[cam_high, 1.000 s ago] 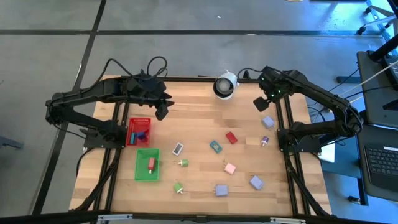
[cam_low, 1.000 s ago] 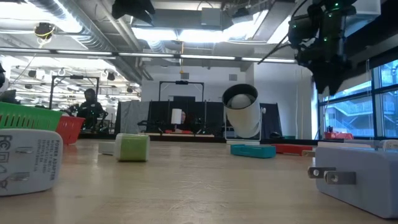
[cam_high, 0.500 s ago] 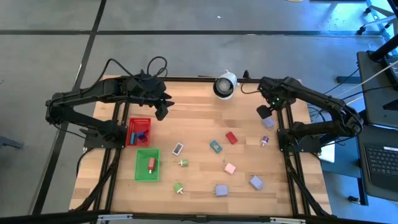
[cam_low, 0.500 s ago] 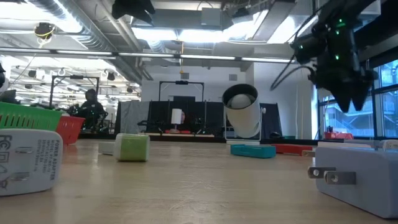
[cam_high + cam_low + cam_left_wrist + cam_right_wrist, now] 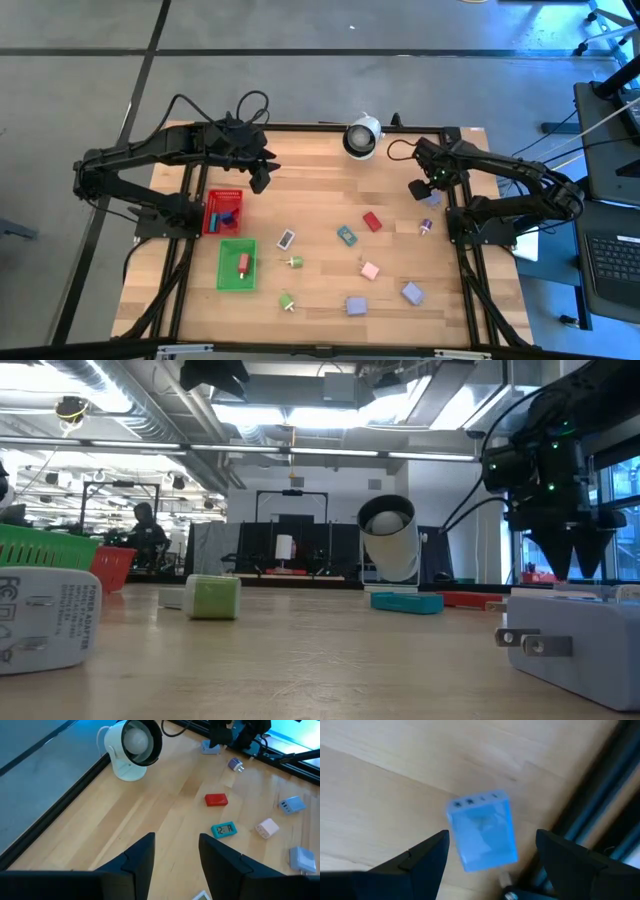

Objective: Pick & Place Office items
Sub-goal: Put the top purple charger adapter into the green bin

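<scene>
Jaws of the right gripper (image 5: 419, 188) spread wide, hovering above a lavender block (image 5: 482, 832) at the far right of the counter (image 5: 320, 190), close beside the frame rail, with nothing clasped. Jaws of the left gripper (image 5: 176, 855) parted and empty, hanging at the far left just beyond the red tray (image 5: 223, 211). Early going, by the look of it: 2 or so small pieces in the red tray, 1 red piece in the green tray (image 5: 238, 265) just nearer. About 10 items left loose across the middle and right: a red block (image 5: 372, 221), a teal piece (image 5: 347, 235), a pink block (image 5: 370, 270), 2 green pins (image 5: 294, 263), more lavender blocks near the front edge. Writing: dark digits on the teal piece's face, seemingly beginning 12, the rest unclear. On a white adapter (image 5: 45, 620) at the near left of the low view, an FC mark and lines of print too fine to read. No brand legible elsewhere.
</scene>
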Controlling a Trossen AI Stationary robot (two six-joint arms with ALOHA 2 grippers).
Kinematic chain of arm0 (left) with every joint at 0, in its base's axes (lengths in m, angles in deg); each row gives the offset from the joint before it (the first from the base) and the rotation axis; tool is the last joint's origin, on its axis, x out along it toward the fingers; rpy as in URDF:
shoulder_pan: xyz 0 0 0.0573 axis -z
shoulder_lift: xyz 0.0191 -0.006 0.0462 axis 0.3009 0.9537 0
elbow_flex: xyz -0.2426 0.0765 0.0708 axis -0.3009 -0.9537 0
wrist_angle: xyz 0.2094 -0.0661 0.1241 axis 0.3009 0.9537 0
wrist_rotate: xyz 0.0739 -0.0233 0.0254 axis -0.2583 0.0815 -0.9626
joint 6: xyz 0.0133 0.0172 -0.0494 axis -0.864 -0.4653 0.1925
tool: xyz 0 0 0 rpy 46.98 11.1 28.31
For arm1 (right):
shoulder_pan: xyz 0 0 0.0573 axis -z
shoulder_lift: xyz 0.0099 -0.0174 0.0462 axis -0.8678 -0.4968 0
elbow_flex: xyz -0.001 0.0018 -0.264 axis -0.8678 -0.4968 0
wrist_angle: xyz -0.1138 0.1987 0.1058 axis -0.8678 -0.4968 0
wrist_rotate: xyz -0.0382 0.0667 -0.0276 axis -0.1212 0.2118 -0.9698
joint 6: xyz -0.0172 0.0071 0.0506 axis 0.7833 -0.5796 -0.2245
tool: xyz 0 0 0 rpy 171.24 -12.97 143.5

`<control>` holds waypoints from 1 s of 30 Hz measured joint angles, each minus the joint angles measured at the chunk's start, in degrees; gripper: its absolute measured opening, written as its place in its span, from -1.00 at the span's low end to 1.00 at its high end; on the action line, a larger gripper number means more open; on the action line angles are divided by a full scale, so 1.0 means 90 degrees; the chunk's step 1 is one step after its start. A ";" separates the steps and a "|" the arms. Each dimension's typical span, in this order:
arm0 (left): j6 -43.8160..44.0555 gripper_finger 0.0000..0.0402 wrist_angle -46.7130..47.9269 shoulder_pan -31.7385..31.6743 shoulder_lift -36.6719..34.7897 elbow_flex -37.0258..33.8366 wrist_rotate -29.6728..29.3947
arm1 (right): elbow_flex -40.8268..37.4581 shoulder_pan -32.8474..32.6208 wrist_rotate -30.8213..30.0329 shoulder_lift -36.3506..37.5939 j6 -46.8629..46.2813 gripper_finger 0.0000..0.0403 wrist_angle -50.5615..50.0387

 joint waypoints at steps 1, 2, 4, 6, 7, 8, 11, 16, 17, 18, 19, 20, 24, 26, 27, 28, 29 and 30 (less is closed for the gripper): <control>0.0000 -0.26 0.0000 0.0000 0.0000 0.0000 0.0000 | -0.0007 -0.0001 0.0007 0.0000 -0.0019 0.50 0.0035; 0.0001 -0.26 0.0000 0.0000 0.0000 0.0000 0.0000 | -0.0031 0.0001 0.0006 -0.0001 -0.0069 0.50 0.0084; 0.0001 -0.26 0.0000 0.0000 0.0000 0.0000 0.0000 | -0.0085 0.0001 0.0006 -0.0017 -0.0167 0.50 0.0147; 0.0001 -0.25 0.0000 0.0000 0.0000 0.0000 0.0000 | -0.0179 -0.0001 0.0008 -0.0065 -0.0197 0.50 0.0155; 0.0001 -0.24 0.0000 0.0000 0.0000 0.0000 -0.0002 | -0.0244 0.0001 0.0008 -0.0108 -0.0283 0.50 0.0173; 0.0000 -0.24 0.0000 0.0000 0.0000 0.0000 0.0000 | -0.0308 0.0001 0.0007 -0.0155 -0.0365 0.50 0.0206; 0.0001 -0.24 0.0000 0.0000 0.0000 0.0000 -0.0001 | -0.0430 0.0001 0.0006 -0.0308 -0.0583 0.49 0.0445; 0.0001 -0.26 0.0000 0.0000 0.0000 0.0000 0.0000 | -0.0509 -0.0001 0.0008 -0.0465 -0.0668 0.49 0.0787; 0.0001 -0.26 0.0001 0.0000 0.0000 0.0000 -0.0001 | -0.0509 -0.0001 0.0008 -0.0486 -0.0666 0.49 0.0806; 0.0000 -0.26 0.0000 0.0000 0.0000 0.0000 -0.0002 | -0.0509 -0.0004 0.0008 -0.0502 -0.0668 0.48 0.0810; 0.0001 -0.26 0.0001 0.0000 0.0000 0.0000 -0.0002 | -0.0509 -0.0014 0.0008 -0.0520 -0.0668 0.46 0.0820; 0.0001 -0.26 0.0000 0.0000 0.0000 0.0000 -0.0002 | -0.0511 -0.0034 0.0008 -0.0535 -0.0668 0.43 0.0836; 0.0001 -0.24 0.0000 0.0000 0.0000 0.0000 -0.0002 | -0.0511 -0.0180 0.0010 -0.0561 -0.0742 0.25 0.0908; 0.0001 -0.23 0.0000 0.0000 0.0000 0.0000 -0.0001 | -0.0510 -0.0266 0.0054 -0.0559 -0.0838 0.12 0.0949; 0.0001 -0.23 0.0001 0.0000 0.0000 0.0000 -0.0002 | -0.0508 -0.0307 0.0099 -0.0559 -0.0865 0.07 0.0981; 0.0001 -0.23 0.0000 0.0000 0.0000 0.0000 -0.0002 | -0.0507 -0.0350 0.0163 -0.0556 -0.0895 0.05 0.1021; 0.0001 -0.23 0.0001 0.0000 0.0000 0.0000 -0.0002 | -0.0509 -0.0402 0.0233 -0.0556 -0.0949 0.05 0.1067; 0.0001 -0.24 0.0000 0.0000 0.0000 0.0000 -0.0002 | -0.0507 -0.0462 0.0313 -0.0556 -0.0982 0.05 0.1113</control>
